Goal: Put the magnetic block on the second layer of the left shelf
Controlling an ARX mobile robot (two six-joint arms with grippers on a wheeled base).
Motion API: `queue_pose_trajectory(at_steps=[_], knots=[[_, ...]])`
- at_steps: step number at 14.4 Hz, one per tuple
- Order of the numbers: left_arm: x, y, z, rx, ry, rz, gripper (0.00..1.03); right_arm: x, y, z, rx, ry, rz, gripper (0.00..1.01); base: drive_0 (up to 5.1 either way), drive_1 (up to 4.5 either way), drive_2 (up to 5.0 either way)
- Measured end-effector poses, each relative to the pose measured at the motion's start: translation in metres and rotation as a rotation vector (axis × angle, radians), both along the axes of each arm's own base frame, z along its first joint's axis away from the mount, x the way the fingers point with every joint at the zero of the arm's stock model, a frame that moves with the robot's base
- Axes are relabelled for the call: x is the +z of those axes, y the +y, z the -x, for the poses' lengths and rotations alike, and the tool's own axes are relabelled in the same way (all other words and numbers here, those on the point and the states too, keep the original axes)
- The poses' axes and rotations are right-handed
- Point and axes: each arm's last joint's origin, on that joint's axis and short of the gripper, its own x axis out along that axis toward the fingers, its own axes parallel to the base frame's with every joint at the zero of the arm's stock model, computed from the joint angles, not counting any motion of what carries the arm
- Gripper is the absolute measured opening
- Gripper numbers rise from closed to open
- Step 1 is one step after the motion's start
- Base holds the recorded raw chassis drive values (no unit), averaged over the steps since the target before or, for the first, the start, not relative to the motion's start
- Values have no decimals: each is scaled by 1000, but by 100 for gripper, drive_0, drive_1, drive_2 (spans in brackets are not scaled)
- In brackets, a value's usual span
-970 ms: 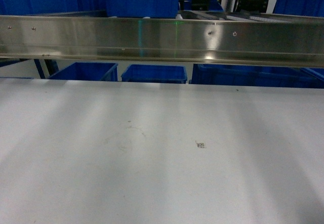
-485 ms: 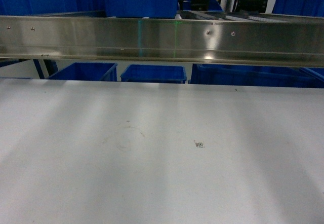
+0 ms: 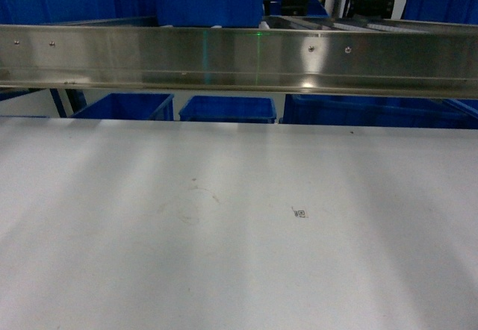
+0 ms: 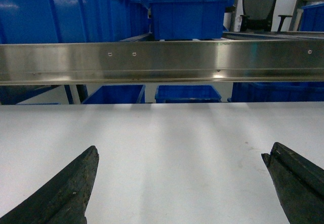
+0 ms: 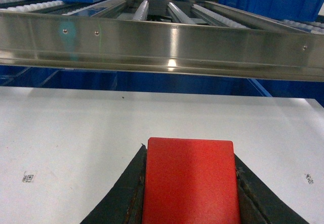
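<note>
The left gripper is spread wide with nothing between its dark fingers, hovering over the white tabletop with the long brushed-steel beam ahead of it. The right gripper is closed on the small bright red plain-faced magnetic block, pinched at its two opposite side faces. The block looks rigid, light and smooth, so a flat, centred squeeze suits it; a slanted grip could let it slip.
</note>
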Motion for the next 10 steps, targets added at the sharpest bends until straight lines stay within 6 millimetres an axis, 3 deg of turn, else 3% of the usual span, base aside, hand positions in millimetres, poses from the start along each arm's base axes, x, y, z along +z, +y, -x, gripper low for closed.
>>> queue_pose_trajectory(at_steps=[10], knots=[[0, 0, 0, 2, 3, 0, 98, 0, 0, 0, 0, -1, 0, 33, -487, 257, 257]])
